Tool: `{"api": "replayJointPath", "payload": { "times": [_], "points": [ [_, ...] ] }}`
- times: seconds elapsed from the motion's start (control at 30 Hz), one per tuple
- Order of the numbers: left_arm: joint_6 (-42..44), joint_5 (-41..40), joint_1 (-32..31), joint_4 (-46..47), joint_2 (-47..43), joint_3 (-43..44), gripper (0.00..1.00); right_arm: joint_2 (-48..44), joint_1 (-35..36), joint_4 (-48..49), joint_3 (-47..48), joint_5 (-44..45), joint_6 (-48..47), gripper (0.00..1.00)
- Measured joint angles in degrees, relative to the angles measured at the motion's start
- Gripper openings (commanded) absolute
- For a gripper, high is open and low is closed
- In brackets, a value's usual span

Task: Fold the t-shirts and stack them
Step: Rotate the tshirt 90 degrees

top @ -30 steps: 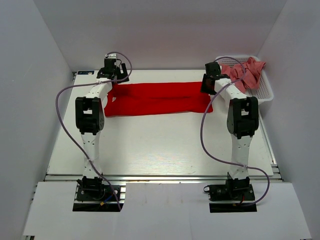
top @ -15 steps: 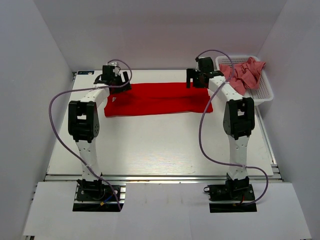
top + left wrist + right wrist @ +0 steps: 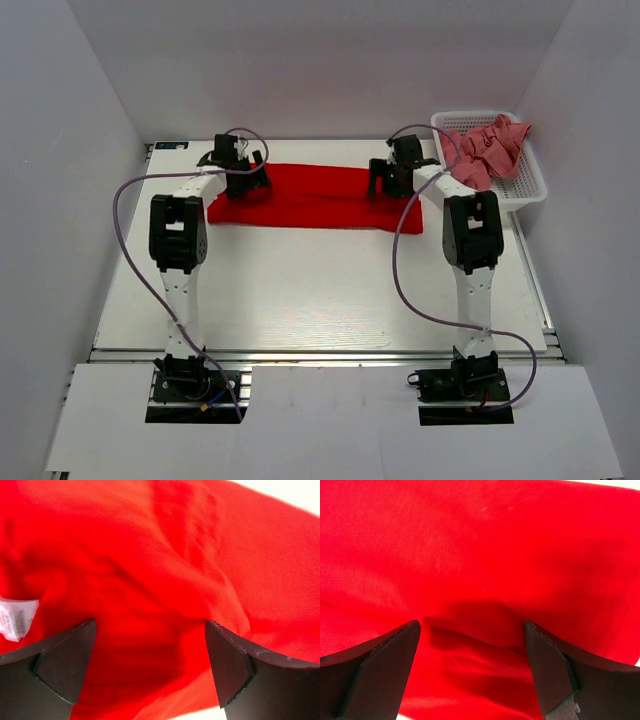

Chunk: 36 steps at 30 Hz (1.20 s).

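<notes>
A bright red t-shirt lies folded into a wide strip across the far part of the white table. My left gripper hangs over its left end, jaws open with red cloth between them; a white label shows at the left. My right gripper hangs over its right end, jaws open over the red cloth. Salmon pink t-shirts lie crumpled in the basket at the far right.
A white mesh basket stands at the table's far right corner, beside the right arm. White walls close in the table on the left, far and right sides. Light purple cables loop off both arms.
Both grippers have moved inward and down onto the red shirt's ends. The shirt's far edge is about where it was, and the strip is about as wide as before.
</notes>
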Motion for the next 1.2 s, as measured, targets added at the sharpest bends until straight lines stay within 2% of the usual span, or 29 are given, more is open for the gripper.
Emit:
{"api": "replayJointPath", "payload": {
  "times": [0.13,0.23,0.33,0.43,0.6,0.77,0.87,1.03,1.2],
  "points": [
    [0.50,-0.57,0.76,-3.54,12.61,20.31,1.00,-12.92,0.63,4.76,-20.24,-3.06,0.52,0.90],
    [0.63,0.52,1.11,-2.91,19.67,30.88,1.00,-24.50,3.30,8.39,-37.68,-5.73,1.55,0.90],
    [0.07,3.23,0.83,0.98,22.75,33.90,1.00,-33.66,9.64,12.02,-50.25,-10.45,3.41,0.88],
    [-1.31,6.19,0.00,5.31,25.35,36.15,1.00,-39.04,18.99,14.60,-57.44,-15.47,5.60,0.88],
    [-4.52,10.40,-3.61,13.27,31.01,41.44,1.00,-40.76,32.94,15.63,-59.82,-20.37,5.77,0.90],
    [-6.49,10.97,-6.97,18.18,32.44,41.70,1.00,-36.83,40.28,16.02,-54.75,-25.99,2.38,0.90],
    [-7.34,10.84,-8.11,19.71,32.94,41.70,1.00,-33.77,42.64,15.47,-50.29,-26.14,-0.31,0.90],
    [-8.31,10.80,-8.02,20.04,32.81,41.68,1.00,-35.45,43.50,13.38,-47.41,-21.35,-2.45,0.90],
    [-6.82,9.62,-7.87,12.68,28.55,40.11,1.00,-41.24,42.80,11.67,-47.36,-15.98,-0.39,0.90]
  ]
}}
